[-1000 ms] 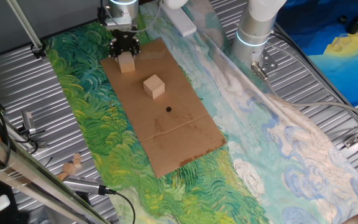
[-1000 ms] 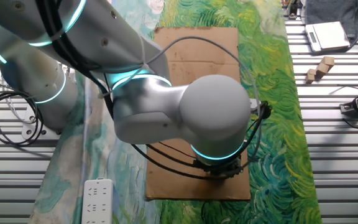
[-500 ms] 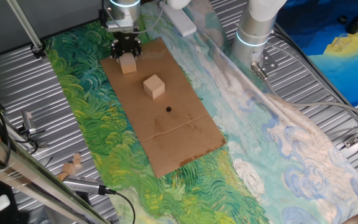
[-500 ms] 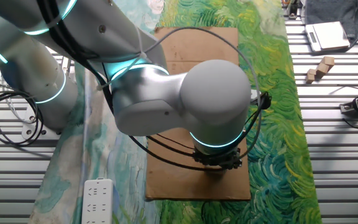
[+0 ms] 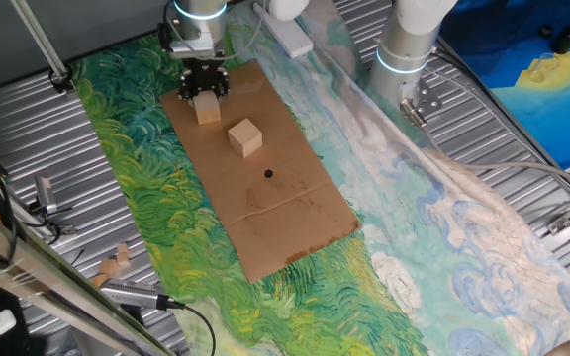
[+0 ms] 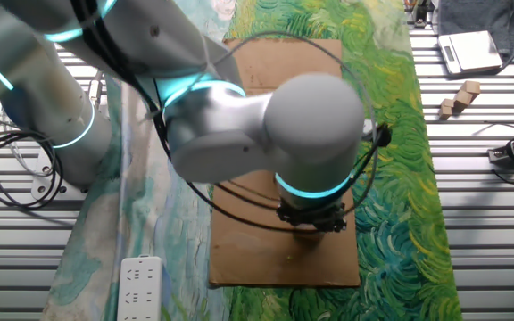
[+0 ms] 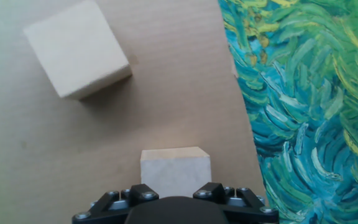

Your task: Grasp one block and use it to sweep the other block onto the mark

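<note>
My gripper (image 5: 204,83) is shut on a pale wooden block (image 5: 207,108) at the far end of the brown cardboard sheet (image 5: 285,213). In the hand view the held block (image 7: 175,171) sits between the jaws of the gripper (image 7: 175,194). The other wooden block (image 5: 246,137) lies free on the cardboard a little ahead; it shows at the upper left of the hand view (image 7: 76,56), turned at an angle. The mark (image 5: 268,174), a small black dot, lies beyond that block. In the other fixed view the arm (image 6: 266,143) hides both blocks and the mark.
A painted green and blue cloth (image 5: 146,198) lies under the cardboard, and its edge runs close to the left of the held block (image 7: 291,112). A white power strip (image 5: 287,35) lies behind the cardboard. Small wooden pieces (image 5: 115,265) lie on the metal table at the left.
My gripper has moved a little toward the free block with the held block in it. The free block and the mark have not moved.
</note>
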`<state>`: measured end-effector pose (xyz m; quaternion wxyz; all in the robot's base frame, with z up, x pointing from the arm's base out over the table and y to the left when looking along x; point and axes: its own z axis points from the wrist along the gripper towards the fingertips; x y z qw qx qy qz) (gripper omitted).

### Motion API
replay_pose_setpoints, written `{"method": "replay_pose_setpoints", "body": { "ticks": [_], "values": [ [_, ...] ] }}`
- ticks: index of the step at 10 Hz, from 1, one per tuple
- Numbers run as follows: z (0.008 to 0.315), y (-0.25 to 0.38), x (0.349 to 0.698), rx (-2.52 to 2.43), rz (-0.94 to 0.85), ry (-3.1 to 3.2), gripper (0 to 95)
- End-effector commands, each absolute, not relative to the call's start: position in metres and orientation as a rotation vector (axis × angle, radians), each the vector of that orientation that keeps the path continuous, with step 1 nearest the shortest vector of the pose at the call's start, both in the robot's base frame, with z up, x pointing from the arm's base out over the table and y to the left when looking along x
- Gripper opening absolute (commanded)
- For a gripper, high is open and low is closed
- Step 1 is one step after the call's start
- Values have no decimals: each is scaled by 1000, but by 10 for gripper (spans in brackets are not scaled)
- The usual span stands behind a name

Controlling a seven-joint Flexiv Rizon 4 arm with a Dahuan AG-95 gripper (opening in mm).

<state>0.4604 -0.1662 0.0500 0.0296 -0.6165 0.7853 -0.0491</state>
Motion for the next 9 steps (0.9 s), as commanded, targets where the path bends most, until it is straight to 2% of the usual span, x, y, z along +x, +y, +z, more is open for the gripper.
{"method": "replay_pose_setpoints", "body": {
  "ticks": [1,9],
  "values": [
    [49,-162,459,-1887,-136,2418,0],
    [49,-152,457,-1832,-54,2492,0]
  ]
}}
